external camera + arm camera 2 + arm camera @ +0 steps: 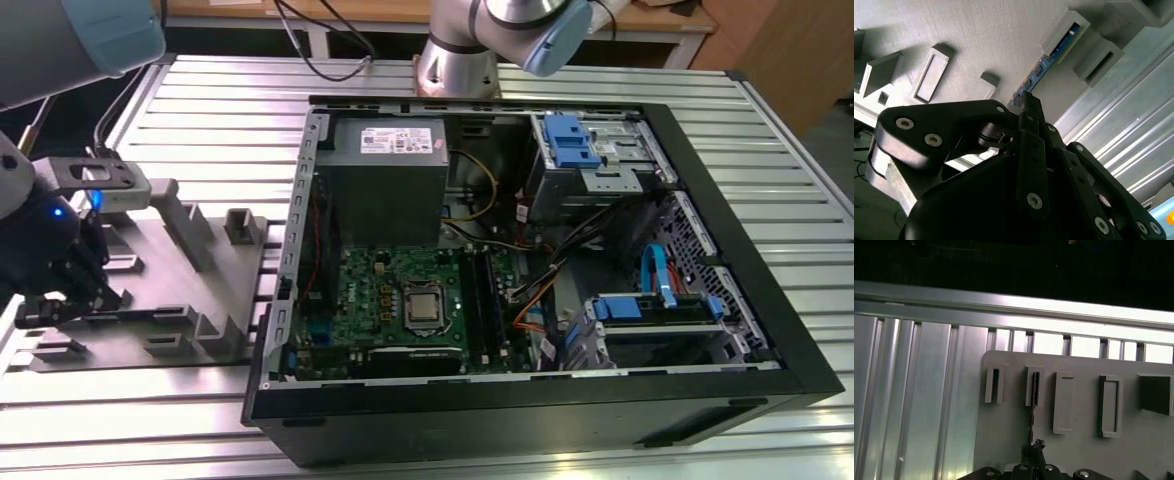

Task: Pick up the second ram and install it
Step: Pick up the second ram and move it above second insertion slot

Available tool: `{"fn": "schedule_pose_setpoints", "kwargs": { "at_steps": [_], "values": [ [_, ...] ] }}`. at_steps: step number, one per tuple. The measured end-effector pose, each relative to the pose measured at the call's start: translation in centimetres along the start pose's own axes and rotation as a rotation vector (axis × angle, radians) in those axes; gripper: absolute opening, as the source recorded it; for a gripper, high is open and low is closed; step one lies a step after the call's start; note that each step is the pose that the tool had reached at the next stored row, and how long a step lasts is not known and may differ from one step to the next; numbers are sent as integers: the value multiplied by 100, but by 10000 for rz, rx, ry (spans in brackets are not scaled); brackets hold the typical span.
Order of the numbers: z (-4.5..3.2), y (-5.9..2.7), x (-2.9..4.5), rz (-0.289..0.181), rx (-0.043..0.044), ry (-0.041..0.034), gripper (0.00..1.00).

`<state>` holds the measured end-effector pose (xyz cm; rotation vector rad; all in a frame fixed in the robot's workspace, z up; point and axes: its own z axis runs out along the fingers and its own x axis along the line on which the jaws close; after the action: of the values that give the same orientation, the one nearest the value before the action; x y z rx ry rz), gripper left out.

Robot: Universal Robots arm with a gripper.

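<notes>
The second ram (1053,54) is a thin blue-green stick standing on edge in a raised holder of the grey parts tray (979,40). In the first wrist view the second ram (1034,407) shows edge-on, running from its holder to my gripper (1035,446). In the second wrist view my gripper (1026,100) has its black fingers closed together on the near end of the stick. In the exterior view my gripper (60,290) hangs low over the tray (200,280) at the exterior view's left, with part of the stick in view between it and the holder.
An open computer case (747,330) lies on the slatted aluminium table (227,110). Inside are the green motherboard (360,300) with long black memory slots (478,300), a power supply (387,150) and cables. The tray carries several raised grey holders (180,225).
</notes>
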<state>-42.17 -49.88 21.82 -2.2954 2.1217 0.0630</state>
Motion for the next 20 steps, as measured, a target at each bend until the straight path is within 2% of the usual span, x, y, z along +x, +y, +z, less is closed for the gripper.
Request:
{"fn": "schedule_pose_setpoints", "kwargs": {
  "at_steps": [3,4,5,7,9,10,20],
  "values": [
    [3,0,0,0,1,-1,11],
    [3,0,0,0,1,0,16],
    [4,0,0,0,1,-1,16],
    [4,0,0,0,1,-3,29],
    [4,0,0,0,2,-4,29],
    [6,0,0,0,3,-5,36],
    [183,97,-10,-2,60,0,36]
  ]
}}
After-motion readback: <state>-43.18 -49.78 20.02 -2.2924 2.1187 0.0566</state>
